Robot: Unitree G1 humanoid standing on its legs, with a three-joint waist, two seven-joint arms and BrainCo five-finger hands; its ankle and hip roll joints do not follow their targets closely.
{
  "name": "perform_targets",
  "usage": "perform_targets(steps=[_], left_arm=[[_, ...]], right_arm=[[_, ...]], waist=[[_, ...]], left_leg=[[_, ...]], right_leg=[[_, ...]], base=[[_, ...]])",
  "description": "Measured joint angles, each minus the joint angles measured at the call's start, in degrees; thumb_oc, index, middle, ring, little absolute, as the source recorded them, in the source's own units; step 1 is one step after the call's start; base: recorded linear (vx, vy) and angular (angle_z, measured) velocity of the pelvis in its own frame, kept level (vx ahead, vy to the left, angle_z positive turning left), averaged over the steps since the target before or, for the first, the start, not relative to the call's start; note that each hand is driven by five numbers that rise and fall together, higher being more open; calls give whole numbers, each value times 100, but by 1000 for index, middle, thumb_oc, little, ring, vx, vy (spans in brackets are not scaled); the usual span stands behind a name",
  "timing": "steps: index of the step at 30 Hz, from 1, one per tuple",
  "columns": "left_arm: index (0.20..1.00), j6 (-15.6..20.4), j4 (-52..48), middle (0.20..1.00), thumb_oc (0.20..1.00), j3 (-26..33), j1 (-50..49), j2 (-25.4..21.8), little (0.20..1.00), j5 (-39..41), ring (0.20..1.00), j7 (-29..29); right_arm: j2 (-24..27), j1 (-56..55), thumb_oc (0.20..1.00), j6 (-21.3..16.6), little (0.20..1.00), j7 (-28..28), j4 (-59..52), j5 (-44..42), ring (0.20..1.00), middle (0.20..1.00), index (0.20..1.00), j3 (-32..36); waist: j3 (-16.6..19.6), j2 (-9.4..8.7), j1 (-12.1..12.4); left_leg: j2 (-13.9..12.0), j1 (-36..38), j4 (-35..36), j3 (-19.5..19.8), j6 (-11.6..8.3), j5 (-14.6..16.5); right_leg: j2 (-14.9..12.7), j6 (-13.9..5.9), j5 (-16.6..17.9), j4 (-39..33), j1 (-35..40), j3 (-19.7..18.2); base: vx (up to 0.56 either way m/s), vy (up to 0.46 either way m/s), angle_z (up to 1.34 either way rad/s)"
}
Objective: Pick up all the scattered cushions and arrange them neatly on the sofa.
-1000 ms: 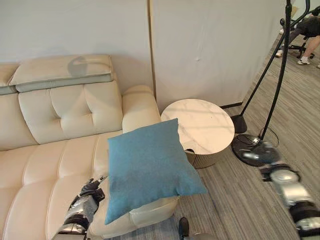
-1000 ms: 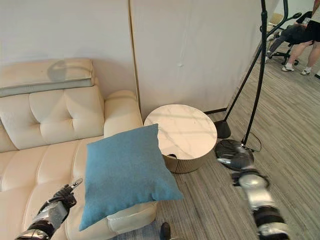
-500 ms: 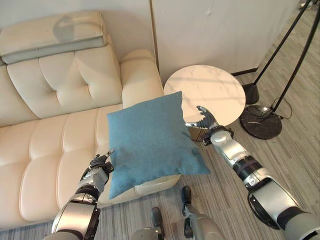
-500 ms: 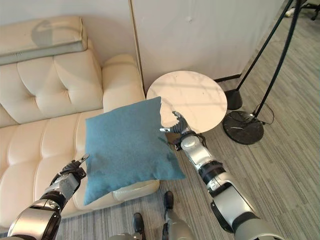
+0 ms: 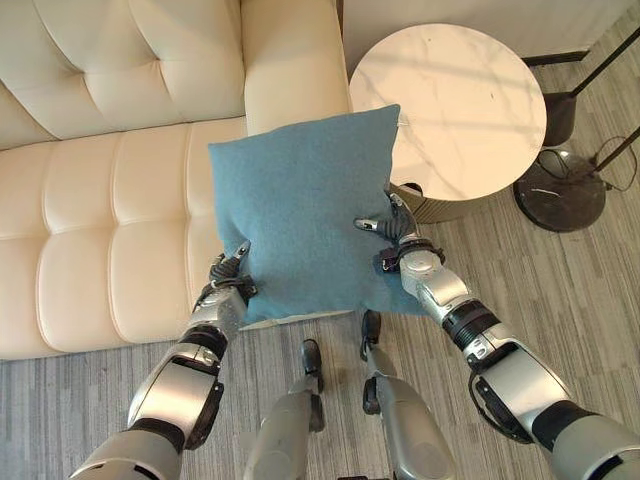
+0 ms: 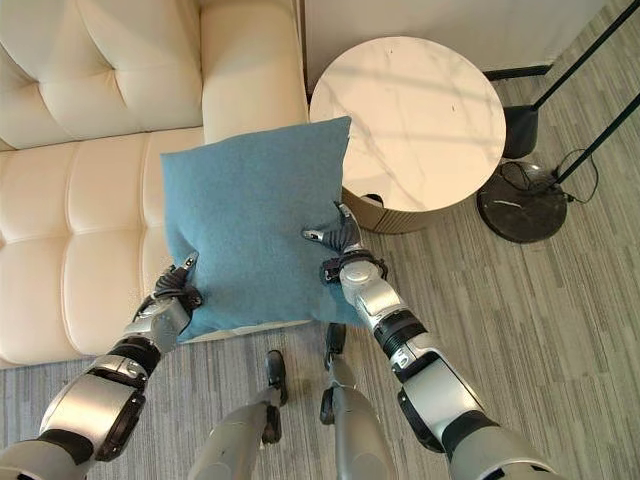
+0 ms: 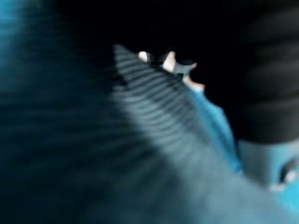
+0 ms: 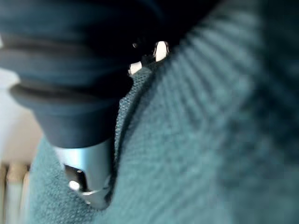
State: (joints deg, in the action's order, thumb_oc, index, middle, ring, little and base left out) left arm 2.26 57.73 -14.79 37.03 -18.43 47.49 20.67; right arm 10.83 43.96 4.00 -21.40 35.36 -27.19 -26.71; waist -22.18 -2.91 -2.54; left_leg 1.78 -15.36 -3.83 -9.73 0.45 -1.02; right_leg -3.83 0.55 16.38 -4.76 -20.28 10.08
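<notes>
1. You have one blue cushion [image 5: 305, 210] between both hands, resting on the front edge of the sofa [image 5: 110, 200] seat, near the armrest end.
2. Your left hand [image 5: 228, 279] sits at the cushion's lower left edge. Its fingers go behind the fabric, so you cannot tell whether they grip or just press.
3. Your right hand [image 5: 395, 232] is at the cushion's right edge, thumb spread on the front face and the fingers apparently still spread behind the edge, not yet pinching it; the wrist view is too close to confirm that.
4. The sofa is cream leather with tufted back panels and a stitched seat. Its back and left part are cut off by the frame.
5. Beside the armrest stands a round table [image 5: 455, 100] with a pale marble-like top; the cushion's upper right corner overlaps its rim in the head views.
6. The floor [image 5: 580, 290] is grey wood-look planks. A black lamp base [image 5: 560, 190] rests on it right of the table, its pole leaving the frame.
7. Both wrist views show blue weave pressed close to the lens.
</notes>
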Motion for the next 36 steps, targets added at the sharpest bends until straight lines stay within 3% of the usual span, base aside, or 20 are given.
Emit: perform_targets(steps=[1,2,7,15,20,28,34,36], left_arm=[[200,60,-515,200,200,-95,-266,-39,200,127,200,12],[200,110,-545,200,200,-72,-322,-46,200,142,200,13],[200,315,-1015,200,200,-220,-651,28,200,959,200,30],[200,371,-2186,200,200,-525,-1562,-20,200,1445,200,210],[200,165,-3550,200,200,-288,-2695,-172,200,857,200,266],[200,-216,-5083,200,200,150,-3899,-154,200,-155,200,259],[200,-296,-5064,200,200,147,-4272,-37,200,-546,200,234],[200,-320,-5061,200,200,156,-4296,-76,200,-619,200,236]], right_arm=[[75,-183,592,-46,592,-21,-416,-92,592,592,592,-112],[93,-232,200,-167,200,-25,-496,-112,200,200,200,-183],[258,-241,200,-228,200,8,-912,-140,200,200,200,-299],[442,-621,200,-218,200,44,-1331,-459,200,200,200,-429],[817,-1677,200,-168,200,202,-2305,-552,200,200,200,-265],[1046,-2910,200,34,200,539,-3344,-406,200,200,200,203],[951,-3502,200,23,200,703,-3471,-112,200,200,200,313],[919,-3546,200,27,200,702,-3464,-93,200,200,200,281]], waist=[[-13,4,0],[-13,3,-1],[-20,-49,6],[0,-200,33],[1,-214,98],[92,-196,167],[398,-161,187],[413,-160,185]], left_leg=[[4,-18,31,8,-20,14],[8,-14,20,17,-21,15],[77,67,26,-28,13,-8],[149,377,123,-18,71,-33],[163,649,317,58,66,-78],[158,1026,442,138,88,-96],[184,1156,432,124,121,-37],[197,1139,427,103,114,-55]], right_leg=[[-7,-1,-1,0,0,10],[-14,-1,-1,0,4,21],[-73,15,86,1,29,-55],[-145,-43,122,0,304,-86],[-150,-230,-25,-1,521,-66],[-142,-178,-65,-1,854,-29],[-161,-185,-86,-3,1025,-64],[-171,-338,-258,-4,981,-82]], base=[[20,10,5],[0,0,0],[-4,8,-2],[-7,5,1],[-2,29,5],[17,23,4],[-63,37,-1],[-176,-4,-5]])
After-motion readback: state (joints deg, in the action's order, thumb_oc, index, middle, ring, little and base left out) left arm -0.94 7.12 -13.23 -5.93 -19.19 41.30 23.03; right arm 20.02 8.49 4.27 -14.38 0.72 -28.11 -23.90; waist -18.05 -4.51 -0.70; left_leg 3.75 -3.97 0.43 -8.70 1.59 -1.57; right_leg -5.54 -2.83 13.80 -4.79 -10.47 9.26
